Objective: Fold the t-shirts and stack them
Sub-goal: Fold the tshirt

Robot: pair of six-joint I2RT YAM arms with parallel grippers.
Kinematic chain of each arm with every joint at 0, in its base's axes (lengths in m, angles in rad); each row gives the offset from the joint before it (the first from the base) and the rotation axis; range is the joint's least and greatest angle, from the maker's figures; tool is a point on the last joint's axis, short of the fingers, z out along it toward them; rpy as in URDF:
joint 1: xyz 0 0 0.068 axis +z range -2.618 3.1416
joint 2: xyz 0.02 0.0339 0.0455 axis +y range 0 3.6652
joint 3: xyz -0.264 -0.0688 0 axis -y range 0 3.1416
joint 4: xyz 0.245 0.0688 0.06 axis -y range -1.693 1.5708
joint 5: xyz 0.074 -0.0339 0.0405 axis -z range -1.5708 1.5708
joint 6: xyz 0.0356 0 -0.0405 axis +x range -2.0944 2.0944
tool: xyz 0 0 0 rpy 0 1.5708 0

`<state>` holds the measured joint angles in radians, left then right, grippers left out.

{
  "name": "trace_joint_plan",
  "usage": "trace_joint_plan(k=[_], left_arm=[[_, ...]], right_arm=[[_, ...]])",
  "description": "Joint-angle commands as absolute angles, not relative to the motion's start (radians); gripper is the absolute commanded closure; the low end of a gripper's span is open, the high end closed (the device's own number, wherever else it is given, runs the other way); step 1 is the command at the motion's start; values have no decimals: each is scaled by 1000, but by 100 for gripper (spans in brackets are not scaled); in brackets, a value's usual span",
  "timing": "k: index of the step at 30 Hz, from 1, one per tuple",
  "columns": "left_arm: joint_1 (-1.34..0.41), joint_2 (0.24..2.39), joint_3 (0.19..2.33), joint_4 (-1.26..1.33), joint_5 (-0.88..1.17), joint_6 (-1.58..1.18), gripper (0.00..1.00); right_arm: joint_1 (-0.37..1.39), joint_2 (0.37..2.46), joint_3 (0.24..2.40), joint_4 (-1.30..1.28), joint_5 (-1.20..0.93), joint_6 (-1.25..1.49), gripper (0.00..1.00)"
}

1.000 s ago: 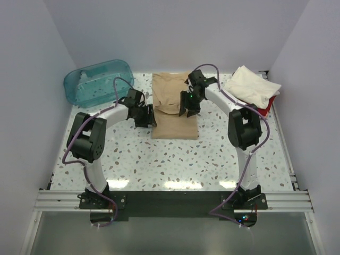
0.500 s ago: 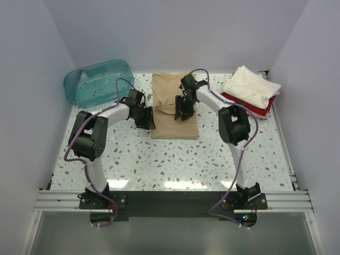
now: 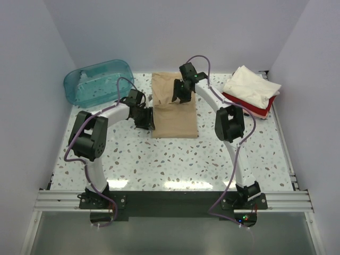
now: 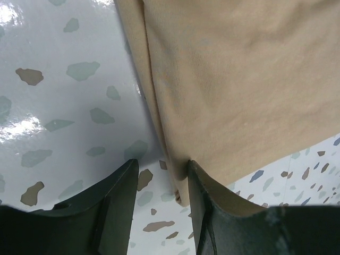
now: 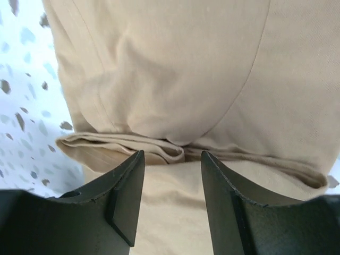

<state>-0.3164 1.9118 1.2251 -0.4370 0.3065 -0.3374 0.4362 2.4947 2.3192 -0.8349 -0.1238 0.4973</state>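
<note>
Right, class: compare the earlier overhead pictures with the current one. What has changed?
The right pincer moved over the tan t-shirt toward the far edge and slightly left, its elbow swinging inward. The left pincer stayed at the shirt's left edge; folded stack and teal tub unmoved.

I see left hand [image 3: 146,118] at the left edge of the tan t-shirt [image 3: 175,122], right hand [image 3: 179,96] over its far part. Cream t-shirt [image 3: 251,86] on red t-shirt [image 3: 264,110], well right of right hand. Teal tub [image 3: 98,81] beyond left hand.
</note>
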Motion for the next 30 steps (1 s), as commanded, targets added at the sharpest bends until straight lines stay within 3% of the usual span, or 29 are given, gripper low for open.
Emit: trace_joint_plan(k=[1, 9, 21, 30], left_arm=[[-319, 1907, 1221, -499, 247, -290, 52], [-319, 1855, 1220, -503, 255, -296, 50], [-319, 1744, 1161, -413, 360, -353, 48], [-319, 1698, 1082, -364, 383, -396, 48]], right_arm=[[416, 2445, 2353, -749, -87, 537, 49], [411, 2271, 2165, -686, -100, 486, 47], [411, 1901, 1567, -626, -106, 459, 46], [416, 1822, 1326, -620, -178, 485, 48]])
